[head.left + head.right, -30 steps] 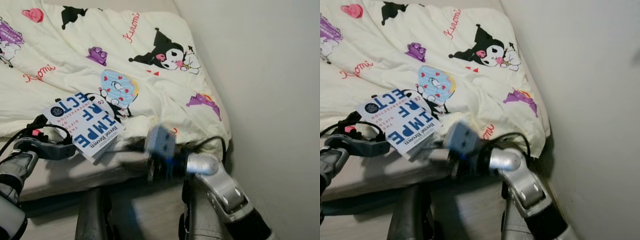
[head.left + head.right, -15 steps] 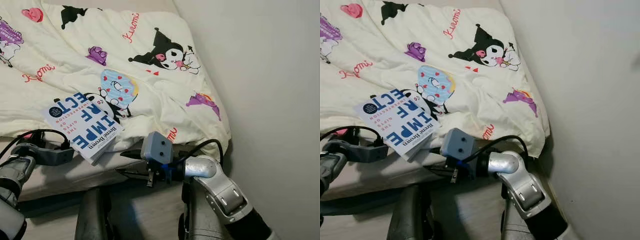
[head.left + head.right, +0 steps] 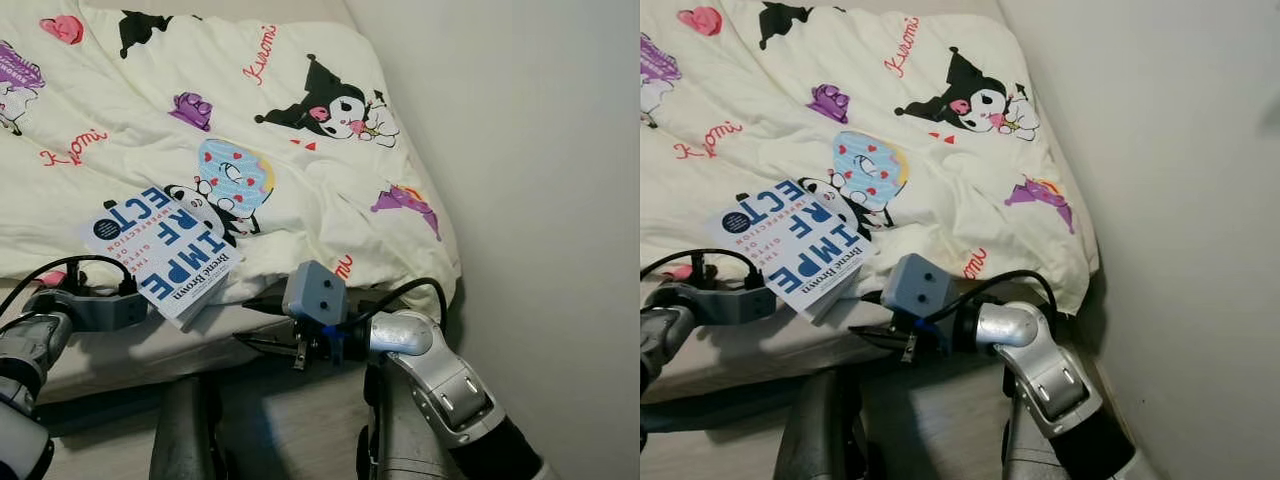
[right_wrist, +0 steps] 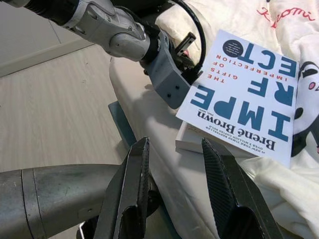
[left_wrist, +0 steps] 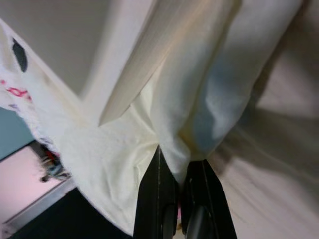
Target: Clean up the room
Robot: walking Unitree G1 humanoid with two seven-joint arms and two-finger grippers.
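A white book [image 3: 160, 245] with big blue letters lies on the cream cartoon-print duvet [image 3: 300, 170], near the bed's front edge. My left gripper [image 5: 180, 172] reaches down to the duvet just left of the book, its two black fingers [image 5: 157, 199] pressed close together with a fold of the duvet between their tips. Its grey wrist block [image 3: 95, 308] sits just left of the book. My right gripper [image 3: 248, 322] hangs open at the mattress edge, a little right of the book and pointing toward it. Nothing lies between its fingers [image 4: 132, 194].
A plain white wall [image 3: 540, 150] runs close along the bed's right side, leaving a narrow gap. The mattress side [image 3: 130, 350] faces me, with my own legs [image 3: 185, 430] and pale wood floor [image 4: 55, 94] below it.
My right gripper was blurred in motion a second ago; it has now come to rest, open, at the mattress edge. The left gripper has moved lower and closed, and the book has barely shifted.
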